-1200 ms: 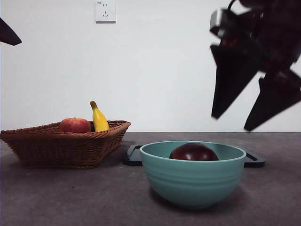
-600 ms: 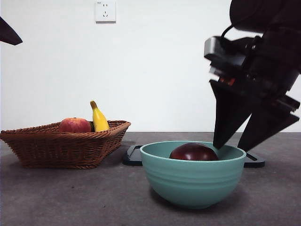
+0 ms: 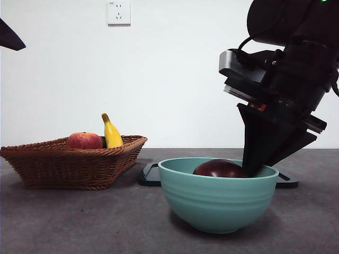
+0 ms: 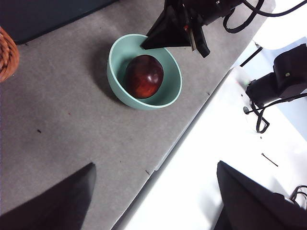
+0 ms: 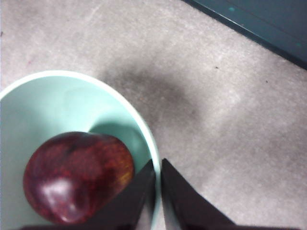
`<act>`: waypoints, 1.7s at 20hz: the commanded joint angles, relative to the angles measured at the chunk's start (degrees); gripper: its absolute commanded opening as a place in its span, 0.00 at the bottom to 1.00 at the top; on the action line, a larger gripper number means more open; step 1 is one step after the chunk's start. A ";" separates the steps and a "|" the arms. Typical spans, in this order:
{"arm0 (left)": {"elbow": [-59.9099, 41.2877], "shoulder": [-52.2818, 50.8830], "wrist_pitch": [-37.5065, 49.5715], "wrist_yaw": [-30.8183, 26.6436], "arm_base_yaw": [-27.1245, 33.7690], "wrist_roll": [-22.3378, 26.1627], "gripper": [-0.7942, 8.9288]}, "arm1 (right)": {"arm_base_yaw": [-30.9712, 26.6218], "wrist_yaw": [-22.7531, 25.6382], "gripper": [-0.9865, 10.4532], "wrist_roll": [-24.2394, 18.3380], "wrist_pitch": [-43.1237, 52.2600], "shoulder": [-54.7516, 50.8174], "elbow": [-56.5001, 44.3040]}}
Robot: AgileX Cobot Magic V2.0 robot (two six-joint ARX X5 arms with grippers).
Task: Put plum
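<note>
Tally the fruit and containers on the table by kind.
Plum: 1
Red-orange round fruit: 1
Banana: 1
Teal bowl: 1
Wicker basket: 1
Black tray: 1
Total: 6

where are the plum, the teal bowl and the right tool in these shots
plum (image 4: 144, 76), left wrist view, middle of its glossy top
teal bowl (image 3: 218, 203), front view, middle of its outer wall
right tool (image 5: 158, 173), right wrist view, nearly closed tips at the bowl's rim, beside the plum
</note>
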 commanded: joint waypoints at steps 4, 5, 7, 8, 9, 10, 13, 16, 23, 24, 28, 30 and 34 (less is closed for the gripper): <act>0.46 0.28 0.42 0.37 -0.26 0.87 0.50 | 0.44 -1.44 0.09 2.56 1.01 0.20 2.58; 0.46 0.28 0.42 0.37 -0.26 0.87 0.50 | 0.35 -1.20 0.09 2.64 0.59 0.20 3.69; 0.46 0.28 0.42 0.37 -0.26 0.87 0.50 | -0.35 0.33 0.09 2.69 0.37 0.20 6.03; 0.46 0.28 0.39 0.37 -0.26 0.87 0.50 | -1.09 0.92 0.09 2.67 0.31 0.20 7.26; 0.46 0.28 0.39 0.37 -0.26 0.85 0.50 | -1.97 1.46 0.09 2.67 0.24 0.22 8.28; 0.46 0.28 0.42 0.37 -0.26 0.85 0.50 | -3.02 1.60 0.09 2.58 0.24 0.28 9.27; 0.46 0.28 0.39 0.37 -0.26 0.85 0.50 | -6.75 1.53 0.09 2.16 -0.04 2.12 12.70; 0.46 0.28 0.39 0.37 -0.26 0.85 0.50 | -10.01 1.53 0.09 0.72 -1.55 7.10 18.27; 0.46 0.28 0.46 0.37 -0.26 0.85 0.50 | -13.07 1.53 0.09 0.46 -1.38 22.77 31.43; 0.46 0.28 0.46 0.37 -0.26 0.85 0.50 | -13.25 1.60 0.09 0.48 -0.85 24.33 31.89; 0.46 0.31 0.48 0.37 -0.26 0.87 0.50 | -14.38 1.73 0.09 0.48 -0.24 27.17 32.28; 0.46 0.31 0.52 0.37 -0.26 0.87 0.50 | -14.62 1.68 0.09 0.35 -0.24 27.19 32.28; 0.46 0.31 0.61 0.37 -0.26 0.87 0.50 | -14.53 1.29 0.10 0.37 -1.31 27.19 32.28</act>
